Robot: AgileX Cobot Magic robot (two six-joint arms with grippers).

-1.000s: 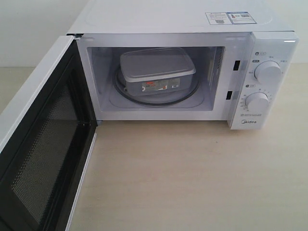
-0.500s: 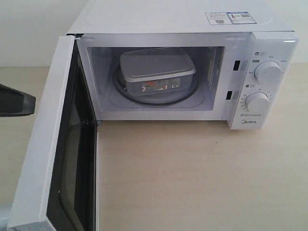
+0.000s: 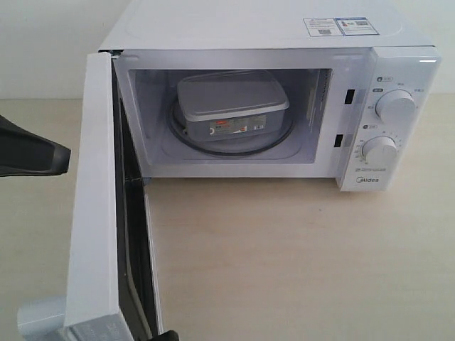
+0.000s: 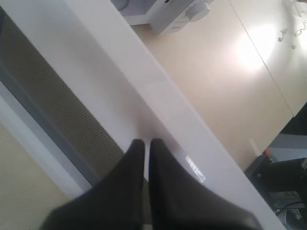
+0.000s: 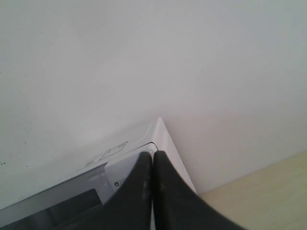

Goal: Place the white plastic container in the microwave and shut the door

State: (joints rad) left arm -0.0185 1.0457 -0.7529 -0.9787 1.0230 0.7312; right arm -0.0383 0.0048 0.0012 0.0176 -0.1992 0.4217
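At far edge of counter (image 3: 284, 256): microwave (image 3: 249, 25), door (image 3: 96, 199) standing open toward near left corner. White plastic container (image 3: 231, 103) sits on turntable (image 3: 283, 136) inside cavity. Left tool (image 4: 146, 143) pressed together, tips near door's outer face; contact unclear. Right tool (image 5: 152, 154) pressed together, empty.

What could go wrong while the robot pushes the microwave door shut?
1. The left arm's jaws, shut, only lean on the smooth door. They grip nothing, so they might slip off and leave it half open.
2. The microwave just sits on the smooth table, so a hard push might slide it instead of latching the door.
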